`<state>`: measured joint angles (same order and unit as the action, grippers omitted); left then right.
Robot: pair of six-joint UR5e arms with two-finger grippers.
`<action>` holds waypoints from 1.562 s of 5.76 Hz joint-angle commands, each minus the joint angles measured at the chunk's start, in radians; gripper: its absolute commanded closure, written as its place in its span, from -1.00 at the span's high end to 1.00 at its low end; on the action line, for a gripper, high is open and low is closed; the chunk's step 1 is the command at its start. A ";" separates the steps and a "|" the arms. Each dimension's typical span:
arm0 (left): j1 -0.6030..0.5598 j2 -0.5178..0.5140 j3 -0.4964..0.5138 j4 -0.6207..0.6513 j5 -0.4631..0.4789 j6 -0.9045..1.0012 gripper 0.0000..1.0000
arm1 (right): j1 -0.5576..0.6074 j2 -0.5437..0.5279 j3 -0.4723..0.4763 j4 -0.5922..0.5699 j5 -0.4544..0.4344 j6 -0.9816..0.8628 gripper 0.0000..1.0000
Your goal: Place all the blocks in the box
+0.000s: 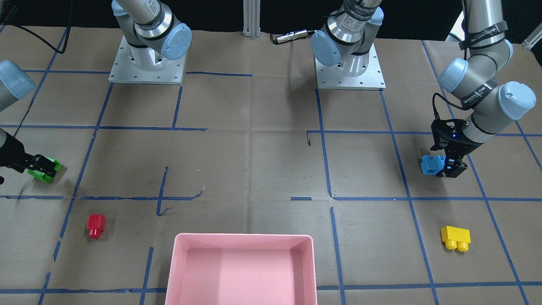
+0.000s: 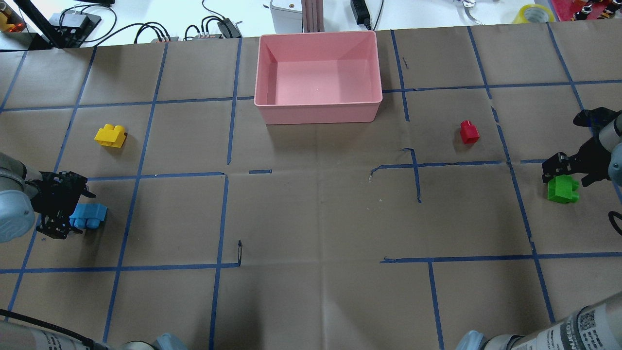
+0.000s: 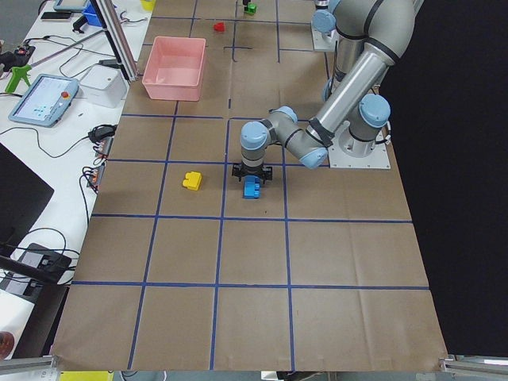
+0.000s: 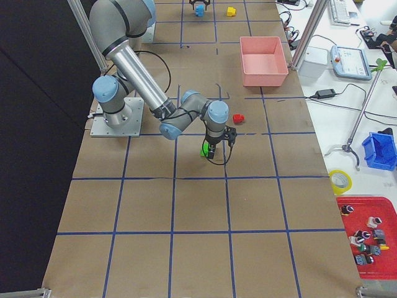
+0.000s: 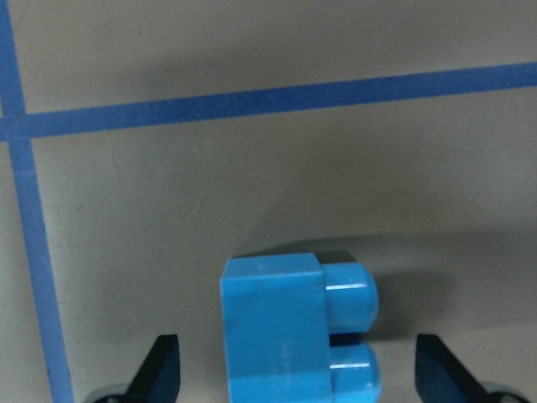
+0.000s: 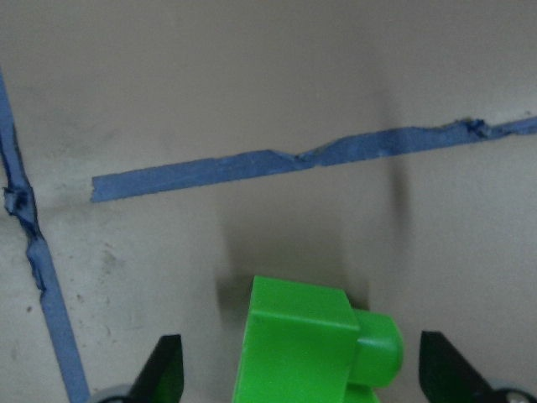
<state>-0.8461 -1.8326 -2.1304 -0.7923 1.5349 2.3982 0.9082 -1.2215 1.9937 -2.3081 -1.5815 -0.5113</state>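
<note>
White lettering on black arm straps (image 1: 485,32), too blurred to read, no legible text elsewhere

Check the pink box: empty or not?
Empty. The pink box shows only its bare floor in the overhead and front-facing views; nothing lies inside.

Brown paper (image 2: 311,218) covers the table, marked into squares by blue tape lines (image 2: 146,267). Beyond its far edge lie black cables (image 2: 160,31), a white box (image 2: 286,14) and a yellow tape roll (image 2: 534,13).

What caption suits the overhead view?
Left pincer at blue brick, right pincer at green brick; red brick, yellow brick outside pink box.
</note>
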 commanded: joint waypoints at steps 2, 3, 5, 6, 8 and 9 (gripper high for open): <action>0.004 -0.017 -0.005 0.013 -0.004 0.001 0.99 | -0.003 0.000 0.008 0.004 -0.035 -0.006 0.97; 0.004 -0.022 -0.006 0.015 -0.004 0.001 0.99 | -0.011 0.002 0.011 0.009 -0.035 -0.006 0.97; 0.004 -0.025 -0.014 0.015 -0.002 -0.004 0.99 | -0.011 0.000 0.016 0.013 -0.035 0.003 0.74; 0.004 -0.027 -0.014 0.015 -0.002 -0.004 0.89 | -0.011 -0.003 0.014 0.015 -0.035 0.002 0.18; 0.004 -0.025 -0.013 0.036 -0.002 -0.002 0.54 | -0.011 -0.007 0.008 0.027 -0.034 0.005 -0.76; 0.004 -0.025 -0.013 0.045 -0.002 -0.001 0.37 | -0.011 -0.022 -0.003 0.054 -0.023 0.001 -0.83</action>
<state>-0.8422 -1.8577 -2.1431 -0.7576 1.5325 2.3960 0.8974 -1.2327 1.9996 -2.2742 -1.6121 -0.5086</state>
